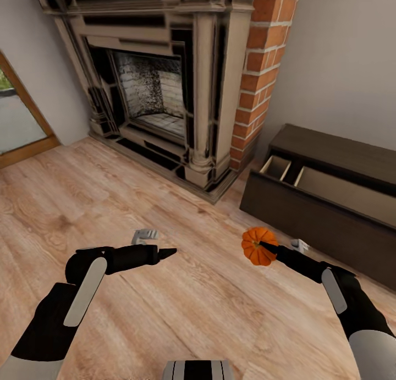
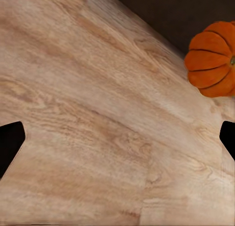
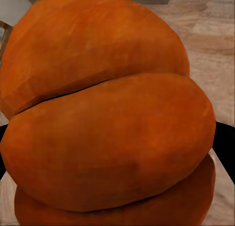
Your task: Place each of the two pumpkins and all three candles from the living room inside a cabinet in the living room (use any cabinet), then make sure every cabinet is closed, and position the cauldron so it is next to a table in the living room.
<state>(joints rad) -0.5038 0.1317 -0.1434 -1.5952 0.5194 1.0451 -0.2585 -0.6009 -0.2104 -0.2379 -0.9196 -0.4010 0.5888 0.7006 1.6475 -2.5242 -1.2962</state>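
A glass door (image 1: pixel 16 121) sits far left, by the wall. Next comes the big stone fireplace (image 1: pixel 165 88) with a brick column (image 1: pixel 258 72) beside it. A wide stretch of bare wood floor (image 1: pixel 181 308) lies in front of both arms.

The left gripper (image 1: pixel 168 252) hangs over the floor, pointing right. In its wrist view the fingers stand wide apart with only floor between them, so it holds nothing.

The right gripper (image 1: pixel 268 247) is clamped on a pumpkin (image 1: pixel 258 246), lifted above the floor. In the right wrist view the pumpkin fills the space between the black fingers.

On the right, the dark cabinet (image 1: pixel 308 220) runs along the wall. Its top drawer (image 1: pixel 330 187) is pulled out, showing a pale inside. The pumpkin is near the cabinet's front, not touching it.
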